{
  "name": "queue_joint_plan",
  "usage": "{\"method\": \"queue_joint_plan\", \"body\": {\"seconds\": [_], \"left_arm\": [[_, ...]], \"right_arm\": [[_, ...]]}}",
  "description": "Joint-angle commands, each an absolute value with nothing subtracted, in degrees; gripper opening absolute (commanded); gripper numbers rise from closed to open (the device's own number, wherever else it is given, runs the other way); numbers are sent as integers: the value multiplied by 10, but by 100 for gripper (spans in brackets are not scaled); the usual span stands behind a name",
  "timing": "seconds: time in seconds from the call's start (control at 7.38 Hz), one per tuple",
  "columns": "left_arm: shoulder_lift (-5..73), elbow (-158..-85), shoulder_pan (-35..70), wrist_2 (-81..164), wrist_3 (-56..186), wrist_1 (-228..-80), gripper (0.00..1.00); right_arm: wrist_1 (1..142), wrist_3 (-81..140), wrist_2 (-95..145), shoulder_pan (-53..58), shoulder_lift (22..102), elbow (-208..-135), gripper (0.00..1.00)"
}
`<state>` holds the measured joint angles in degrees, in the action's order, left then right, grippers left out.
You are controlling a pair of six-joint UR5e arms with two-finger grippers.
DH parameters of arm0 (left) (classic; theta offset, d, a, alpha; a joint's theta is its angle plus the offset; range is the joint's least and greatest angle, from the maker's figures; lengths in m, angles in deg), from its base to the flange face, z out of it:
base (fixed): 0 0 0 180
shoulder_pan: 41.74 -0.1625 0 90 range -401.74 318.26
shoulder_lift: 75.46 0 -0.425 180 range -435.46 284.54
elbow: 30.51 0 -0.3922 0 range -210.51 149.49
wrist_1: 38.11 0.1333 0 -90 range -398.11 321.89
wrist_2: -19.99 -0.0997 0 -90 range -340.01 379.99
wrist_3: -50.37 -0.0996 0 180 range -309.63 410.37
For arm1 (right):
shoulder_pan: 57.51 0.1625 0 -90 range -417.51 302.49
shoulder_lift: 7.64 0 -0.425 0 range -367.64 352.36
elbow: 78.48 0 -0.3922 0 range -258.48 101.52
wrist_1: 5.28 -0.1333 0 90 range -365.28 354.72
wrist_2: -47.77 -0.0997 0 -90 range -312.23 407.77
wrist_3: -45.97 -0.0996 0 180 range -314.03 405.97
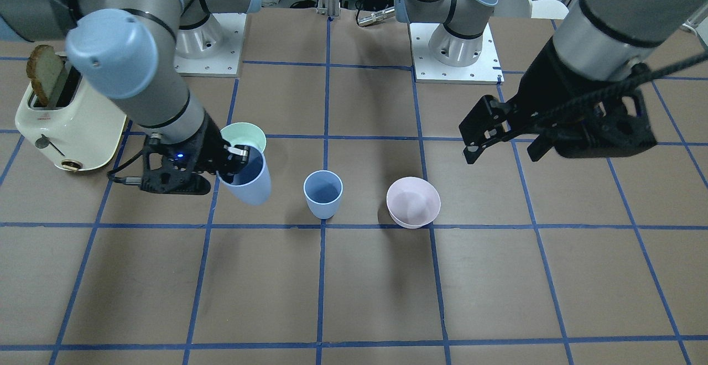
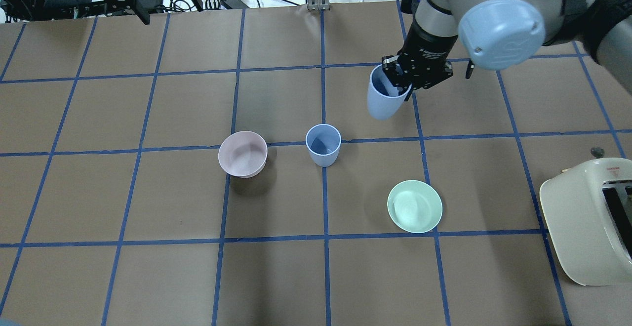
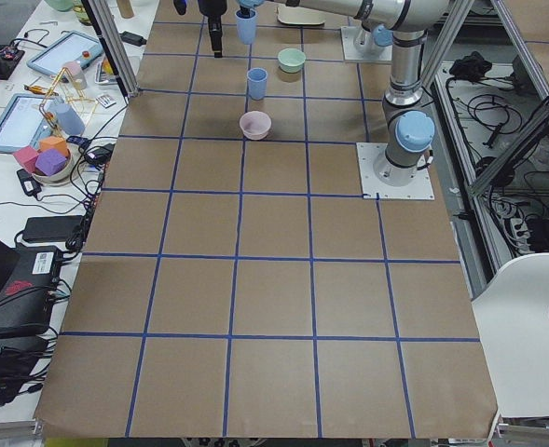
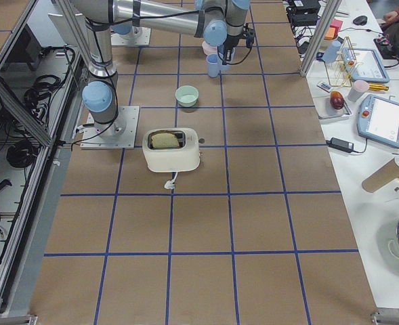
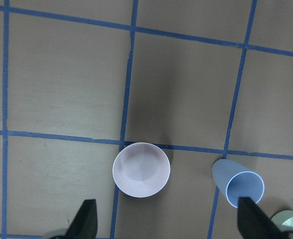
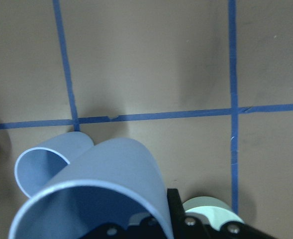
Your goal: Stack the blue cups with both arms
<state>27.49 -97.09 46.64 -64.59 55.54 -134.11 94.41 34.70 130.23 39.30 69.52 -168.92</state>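
My right gripper is shut on the rim of a blue cup and holds it tilted above the table; it also shows in the front view. In the right wrist view the held cup fills the bottom, and the second blue cup sits just behind it on the left. The second blue cup stands upright at the table's middle. My left gripper is open and empty, raised high over the table. Its fingers frame the left wrist view from below.
A pale pink bowl stands to the left of the standing cup in the overhead view. A mint-green bowl lies nearer the robot on the right. A cream toaster with toast in it sits at the right edge.
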Motion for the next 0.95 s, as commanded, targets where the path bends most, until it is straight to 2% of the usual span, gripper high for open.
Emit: {"method": "queue_joint_plan", "body": {"seconds": [0.0,0.14,0.27,0.54,0.81], "left_arm": [[219,-1089,470,-707,549,-1259,94],[190,-1156,472,-711,550,-1176,100],[168,-1192,472,-712,545,-1156,100],[150,-1198,472,-711,541,-1175,100],[152,-1178,472,-706,541,-1257,100]], "right_arm": [[951,288,1299,443,687,-1690,0],[961,278,1299,450,681,-1690,0],[975,255,1299,462,673,-1690,0],[995,214,1299,486,659,-1688,0],[1004,209,1300,492,651,-1688,0]]}}
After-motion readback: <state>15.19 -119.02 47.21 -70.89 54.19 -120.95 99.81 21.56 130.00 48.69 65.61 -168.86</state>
